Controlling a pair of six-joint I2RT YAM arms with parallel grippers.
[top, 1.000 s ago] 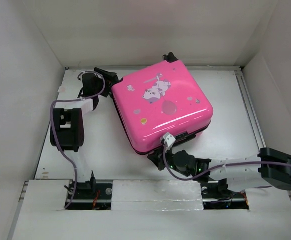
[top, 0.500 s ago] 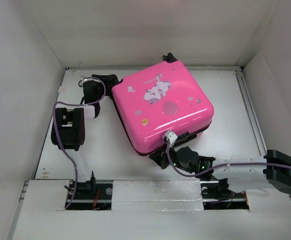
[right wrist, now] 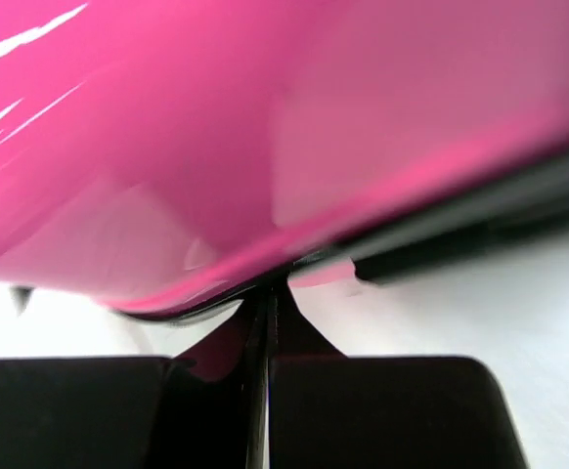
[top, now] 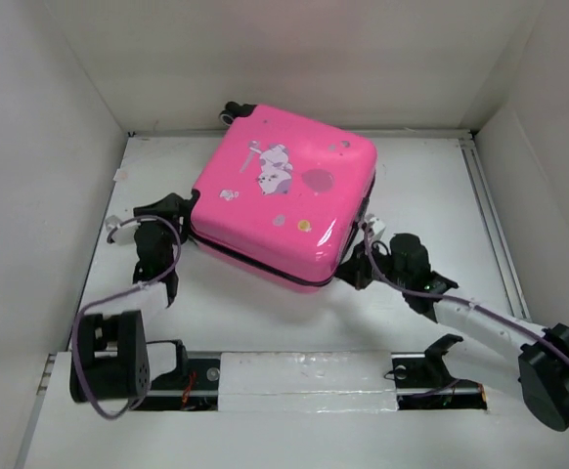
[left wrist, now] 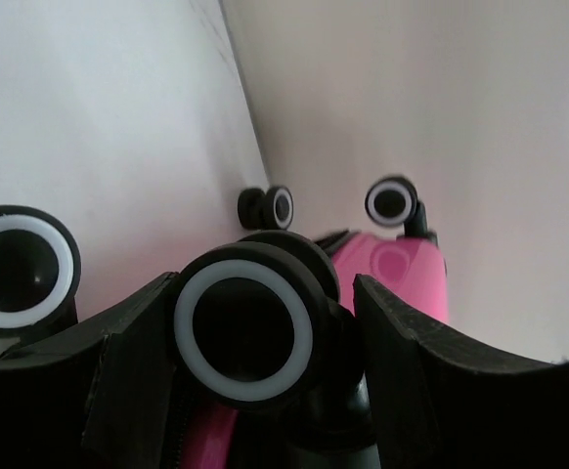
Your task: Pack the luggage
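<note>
Luggage (top: 284,210): hot-pink hard shell, shut, lying flat on the table (top: 441,195), print side up. It sits in the far half, left of centre and turned diagonally. The wheel corner (top: 234,110) is almost at the far edge, and the near corner points toward the middle of the near edge.

Lid print: a cartoon animal (top: 270,166), a round balloon (top: 316,181) and a few small dots. Any lettering is too small to read, and no brand mark is legible in any view.

A black zipper trim (right wrist: 480,210) runs along the seam between the shells.

Left gripper (top: 179,207): at the luggage's left side, toward the left edge of the table. In the wrist view its fingers (left wrist: 118,362) flank a black wheel with a white ring (left wrist: 243,330), and both look pressed against it, so it is clamped on that wheel. A second wheel (left wrist: 19,266) sits just outside the left finger. Two more wheels (left wrist: 268,206) (left wrist: 392,201) show further back by the white wall, with pink shell below them.

Right gripper (top: 363,266): at the luggage's right near side, above the table at seam height. The fingers (right wrist: 372,410) are pressed together with only a hairline between them. The tips are right at the zipper seam under the pink shell. Cannot tell whether a zipper tab is pinched between them.
</note>
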